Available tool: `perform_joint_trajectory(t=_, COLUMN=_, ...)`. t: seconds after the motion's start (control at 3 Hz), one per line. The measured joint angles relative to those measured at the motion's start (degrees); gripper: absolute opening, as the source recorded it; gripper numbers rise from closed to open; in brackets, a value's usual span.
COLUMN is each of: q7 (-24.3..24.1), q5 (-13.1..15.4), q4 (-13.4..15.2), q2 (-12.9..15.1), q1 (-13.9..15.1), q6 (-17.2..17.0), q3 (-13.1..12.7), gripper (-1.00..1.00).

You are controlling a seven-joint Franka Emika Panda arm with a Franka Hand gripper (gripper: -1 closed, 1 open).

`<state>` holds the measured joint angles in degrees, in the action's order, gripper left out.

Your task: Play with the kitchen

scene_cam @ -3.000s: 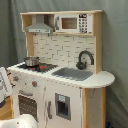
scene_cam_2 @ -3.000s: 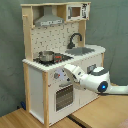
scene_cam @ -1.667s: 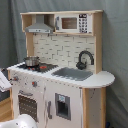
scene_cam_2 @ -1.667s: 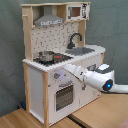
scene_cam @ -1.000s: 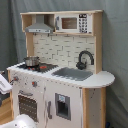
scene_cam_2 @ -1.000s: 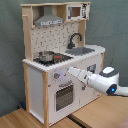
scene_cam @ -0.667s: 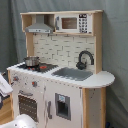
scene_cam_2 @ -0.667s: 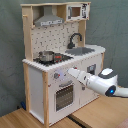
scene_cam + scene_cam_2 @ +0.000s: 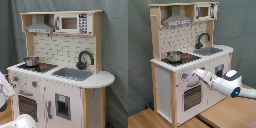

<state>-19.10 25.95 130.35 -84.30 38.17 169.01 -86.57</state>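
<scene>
Second exterior view: the kitchen (image 9: 188,65) was seen standing on a wooden floor (image 9: 148,119) before a grey curtain (image 9: 240,25), filling most of the second exterior view's left and centre. A small pot (image 9: 174,55) was set on the stove at the near left of the counter, and a black faucet (image 9: 203,38) rose behind the grey sink (image 9: 210,50) farther right. A hood (image 9: 177,20) and a microwave (image 9: 203,11) were mounted on top. The white arm (image 9: 230,84) was reached in from the second exterior view's lower right, and its pincer (image 9: 197,73) was held at the knob panel just above the windowed oven door (image 9: 190,97), close to a knob (image 9: 184,76). Whether the knob was touched could not be told, nor could it be told whether the pincer was apart or together.

In the first exterior view the kitchen (image 9: 62,70) was shown from the other side, with the pot (image 9: 31,61) on the stove, the faucet (image 9: 85,59) by the sink (image 9: 74,73), and the oven door (image 9: 28,106) at the lower left. A white part of the arm (image 9: 5,90) was cut off at the first exterior view's left edge.
</scene>
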Motion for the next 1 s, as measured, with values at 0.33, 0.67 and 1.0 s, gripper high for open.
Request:
perform_joint_trajectory(t=0.33, q7=-4.6, q5=0.0, q4=-0.7, q2=-1.0, q1=2.6, q6=3.4, q3=0.0, gripper=1.00)
perform_joint_trajectory(t=0.67, q7=-8.7, q5=0.0, q4=-3.6, q2=-1.1, q1=5.9, q6=5.5, q3=0.0, gripper=1.00)
perform_joint_trajectory(t=1.0, q7=-12.7, q5=0.0, q4=-6.9, q2=-1.1, q1=8.9, q6=6.6, q3=-0.3, gripper=1.00)
